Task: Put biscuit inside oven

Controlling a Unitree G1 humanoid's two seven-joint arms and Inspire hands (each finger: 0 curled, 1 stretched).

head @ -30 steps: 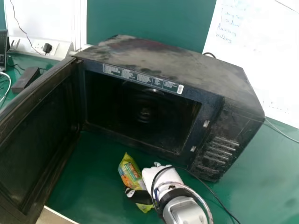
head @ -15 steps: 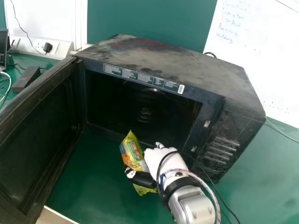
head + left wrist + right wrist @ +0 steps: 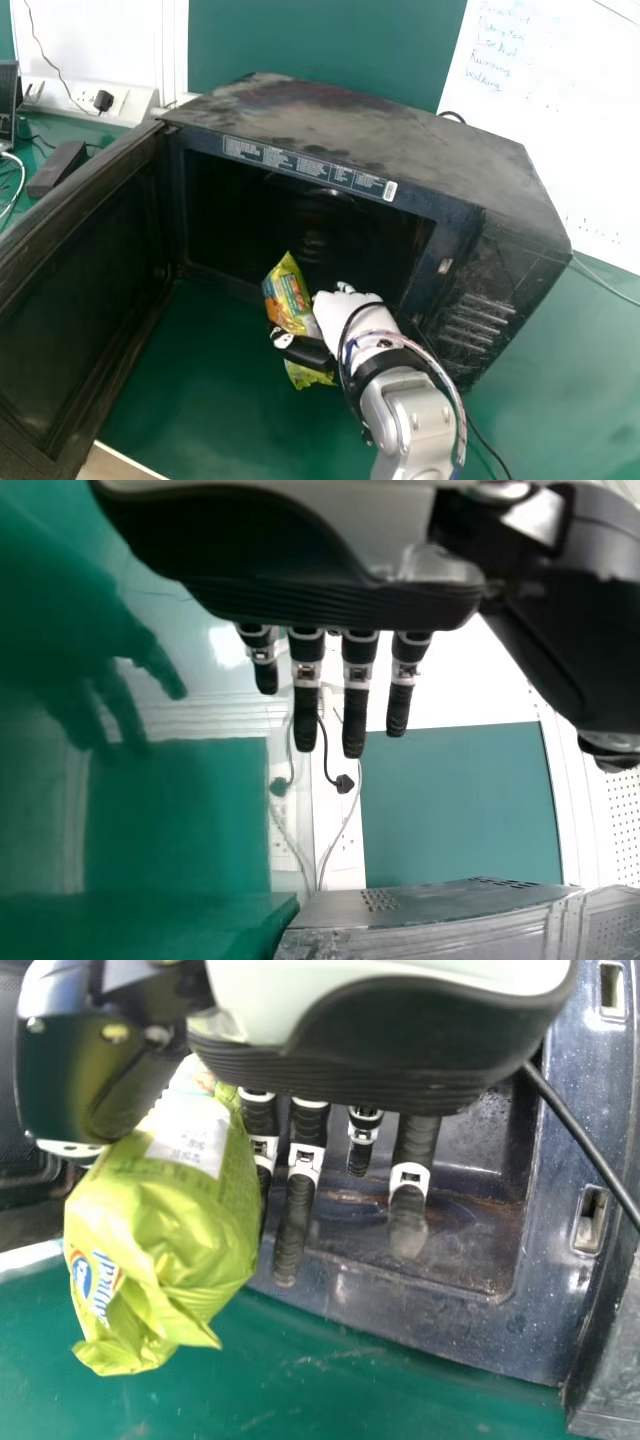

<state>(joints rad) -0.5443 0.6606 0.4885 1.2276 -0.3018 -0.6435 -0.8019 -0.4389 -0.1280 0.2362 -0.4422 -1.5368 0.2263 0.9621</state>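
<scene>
In the head view my right hand (image 3: 345,320) is at the front of the black oven (image 3: 360,120), its thumb and fingers holding the yellow-green biscuit packet (image 3: 288,298). The packet's upper end stands before the dark oven opening. The right wrist view shows the packet (image 3: 165,1230) pinched between the thumb and the nearest fingers of my right hand (image 3: 295,1200); other fingers extend in front of the oven cavity. My left hand (image 3: 355,690) has straight fingers and holds nothing, over the green table in the left wrist view.
The oven door (image 3: 85,300) stands wide on the left. A black cable runs by the right arm and oven. A dark box (image 3: 56,168), a plug (image 3: 102,101) and a laptop edge are at the back left. A whiteboard (image 3: 560,130) stands behind.
My right hand has moved forward, toward the oven opening, carrying the packet with it. The oven and its door have stayed put.
</scene>
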